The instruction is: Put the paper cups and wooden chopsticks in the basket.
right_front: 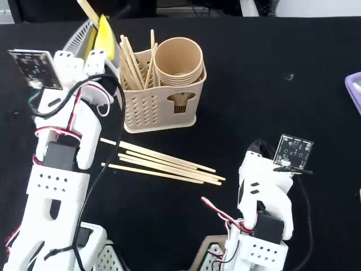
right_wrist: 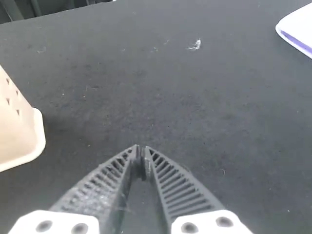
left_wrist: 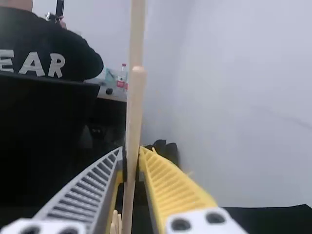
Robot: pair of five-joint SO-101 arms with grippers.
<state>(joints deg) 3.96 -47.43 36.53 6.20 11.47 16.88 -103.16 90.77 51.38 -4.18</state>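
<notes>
- The left gripper has its fingers closed tight on two wooden chopsticks, which run out well beyond the fingertips. In the high view, gripper and sticks are at the upper left of the frame, just left of the basket.
- The basket already holds the stacked paper cups in its right compartment. The stored chopsticks are in its left compartment.
- The step in hand appears to be the deposit. Carry the sticks right across the frame until they are over the left compartment, not over the rim.
- Bring the sticks close to upright before you lower them. Let their lower ends pass below the rim, then open the fingers.
- The stored chopsticks lean out towards the gripper. Approach from above, since a sideways sweep could knock them out or tip the basket.
- Open the fingers only a little and lift straight up, so that the sticks do not drag out.
- The loose chopsticks lie fanned on the table at centre frame, below the basket. They are left to collect.
- The right gripper has its fingers shut on nothing, over bare table. Keep it clear of the basket.
</notes>
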